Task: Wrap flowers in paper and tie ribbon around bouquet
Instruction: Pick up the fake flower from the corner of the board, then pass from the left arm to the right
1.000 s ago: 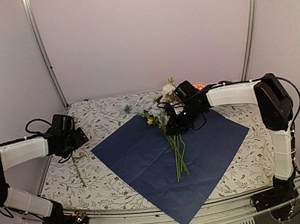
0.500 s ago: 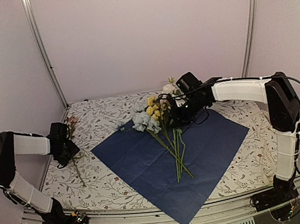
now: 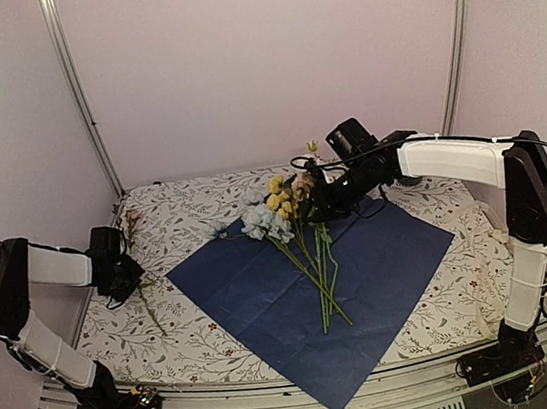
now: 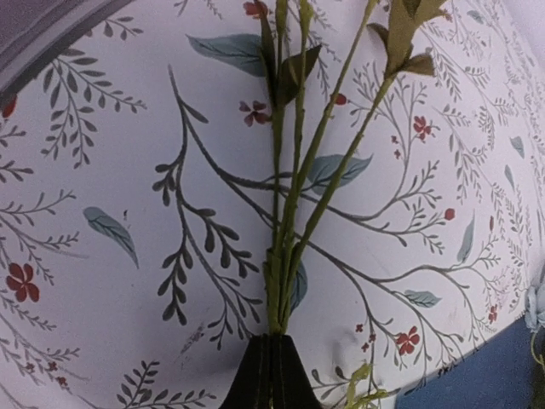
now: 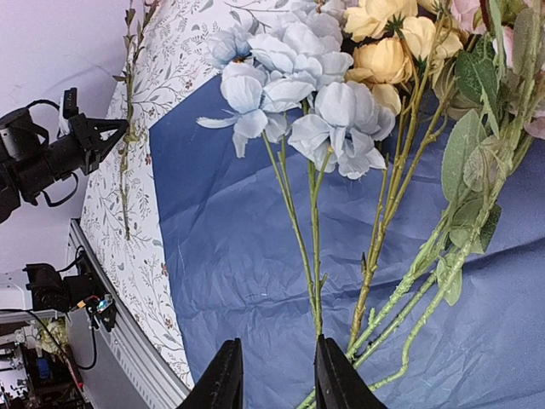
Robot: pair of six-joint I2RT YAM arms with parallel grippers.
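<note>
Mostly flowers (image 3: 264,221) atop open paper (image 3: 233,280), one sprig (image 4: 289,213) in left hand (image 4: 271,345)

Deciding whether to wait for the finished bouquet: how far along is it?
Done: the paper lies flat with flowers on it. In hand: the left gripper pinches a stray sprig on the tablecloth; the right gripper is open beside the flowers. Left: wrapping and tying; the ribbon lies right of the paper.

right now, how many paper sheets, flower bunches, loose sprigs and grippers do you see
dark navy square paper sheet: 1
bunch of pale blue, yellow and pink artificial flowers on it: 1
thin green-stemmed sprig, apart on the leaf-printed tablecloth: 1
grippers: 2 (left gripper shut on the sprig, right gripper open)
total: 5
</note>
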